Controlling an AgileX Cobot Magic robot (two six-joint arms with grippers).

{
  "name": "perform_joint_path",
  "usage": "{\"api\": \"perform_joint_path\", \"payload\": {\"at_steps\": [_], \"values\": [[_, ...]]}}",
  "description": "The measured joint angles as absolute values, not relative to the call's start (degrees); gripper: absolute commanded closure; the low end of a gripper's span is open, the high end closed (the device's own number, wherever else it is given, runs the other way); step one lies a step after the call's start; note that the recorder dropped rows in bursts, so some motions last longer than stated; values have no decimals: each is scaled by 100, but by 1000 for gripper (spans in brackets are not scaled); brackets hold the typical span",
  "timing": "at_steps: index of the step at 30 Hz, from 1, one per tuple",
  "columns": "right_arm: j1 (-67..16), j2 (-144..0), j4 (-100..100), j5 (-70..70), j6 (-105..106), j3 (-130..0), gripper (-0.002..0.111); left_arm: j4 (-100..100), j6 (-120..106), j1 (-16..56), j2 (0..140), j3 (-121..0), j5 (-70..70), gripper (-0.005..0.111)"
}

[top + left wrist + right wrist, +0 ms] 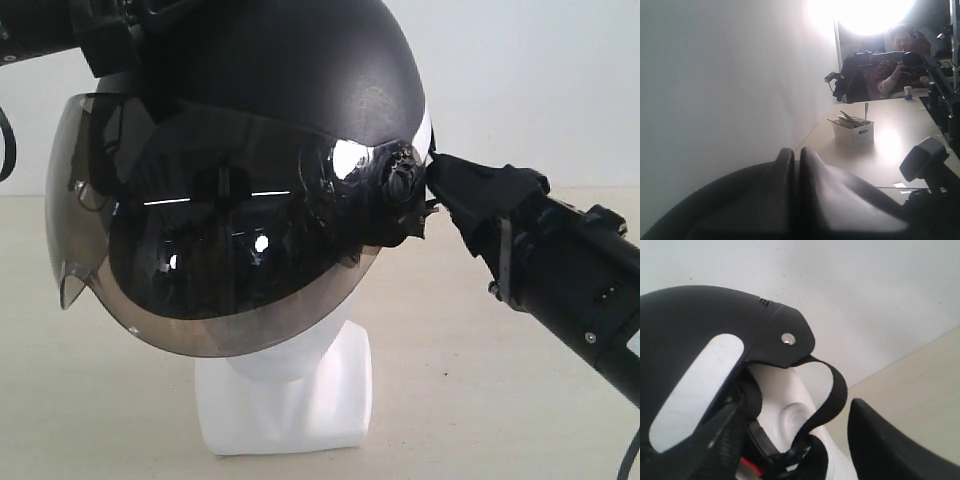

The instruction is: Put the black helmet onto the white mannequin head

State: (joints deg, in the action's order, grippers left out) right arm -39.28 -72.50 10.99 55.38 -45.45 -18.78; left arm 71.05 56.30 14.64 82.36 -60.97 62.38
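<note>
At about ten o'clock in the exterior view, the left arm's black two-fingered claw (795, 152) comes in over the crown of the glossy black open-face helmet (290, 80). Its own camera shows its fingers (785, 170) pressed together with only a thin slit between them, lying along the dark curve of the shell. I cannot tell whether anything is pinched in that slit. Beyond them, a small white slotted plastic basket (854, 132) holding utensils stands well apart on the pale beige tabletop (890, 150). The helmet fills the middle of the exterior view. Its smoky brown curved visor (200, 250) is down across the front and sweeps from nine o'clock round to six. The helmet sits over the smooth white plastic mannequin head (290, 400), of which only the chin and the blocky neck base show below, at six o'clock. At three o'clock on the shell is a round black pivot knob (400, 182). Just beyond it, the right arm's black claw (438, 190) meets the helmet's rear edge. Its jaws are spread wide. The right wrist view shows one finger (890, 445) standing clear of the helmet and the head, with the rim, a black woven chin strap (837, 385) and the moulded ear (790, 420) lying in the space beside it.
</note>
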Motion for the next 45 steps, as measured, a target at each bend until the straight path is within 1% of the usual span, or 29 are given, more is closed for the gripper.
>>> {"api": "perform_joint_path", "payload": {"at_steps": [5, 12, 19, 20, 22, 23, 25, 26, 28, 29, 31, 34, 36, 38, 40, 41, 42, 45], "values": [[-3928, -7250, 1234, 5432, -4484, -1878, 50, 7116, 5630, 1601, 8236, -6097, 6202, 102], [-3928, -7250, 1313, 4966, -4454, -1869, 50, 7116, 5630, 1601, 8236, -6097, 6213, 102], [-3928, -7250, 1416, 4926, -4392, -1869, 51, 7116, 5734, 1601, 8236, -6097, 6213, 102], [-3928, -7250, 1416, 4926, -4392, -1869, 53, 7116, 5746, 1601, 8236, -6097, 6225, 102], [-3928, -7250, 1416, 4926, -4388, -1869, 64, 7116, 5759, 1601, 8236, -6097, 6262, 102], [-3928, -7250, 1416, 4939, -4378, -1869, 74, 7116, 5772, 1601, 8236, -6097, 6288, 102], [-3928, -7250, 1416, 4980, -4378, -1869, 88, 7128, 5784, 1601, 8236, -6097, 6313, 102], [-3928, -7250, 1416, 5003, -4378, -1869, 97, 7140, 5794, 1601, 8236, -6097, 6326, 102], [-3928, -7250, 1439, 5014, -4367, -1869, 107, 7152, 5794, 1601, 8236, -6097, 6339, 102], [-3928, -7250, 1438, 5033, -4367, -1869, 108, 7163, 5794, 1601, 8236, -6097, 6339, 102], [-3916, -7250, 1438, 5045, -4356, -1869, 106, 7194, 5807, 1613, 8236, -6097, 6341, 102], [-3875, -7250, 1438, 5045, -4343, -1869, 95, 7204, 5819, 1733, 8236, -6097, 6290, 102], [-3872, -7250, 1414, 5057, -4283, -1869, 79, 7228, 5819, 1833, 8226, -6097, 6242, 102], [-3872, -7250, 1345, 5057, -4262, -1869, 57, 7254, 5819, 1913, 8226, -6108, 6225, 102], [-3872, -7250, 1250, 5057, -4292, -1869, 40, 7265, 5819, 1939, 8226, -6110, 6225, 102], [-3872, -7250, 1226, 5057, -4340, -1869, 36, 7265, 5819, 1939, 8226, -6110, 6215, 102], [-3872, -7250, 1216, 5057, -4426, -1869, 38, 7271, 5819, 1939, 8226, -6110, 6205, 102], [-3872, -7250, 1261, 5047, -4606, -1869, 49, 7281, 5819, 1939, 8226, -6119, 6202, 102]]}}
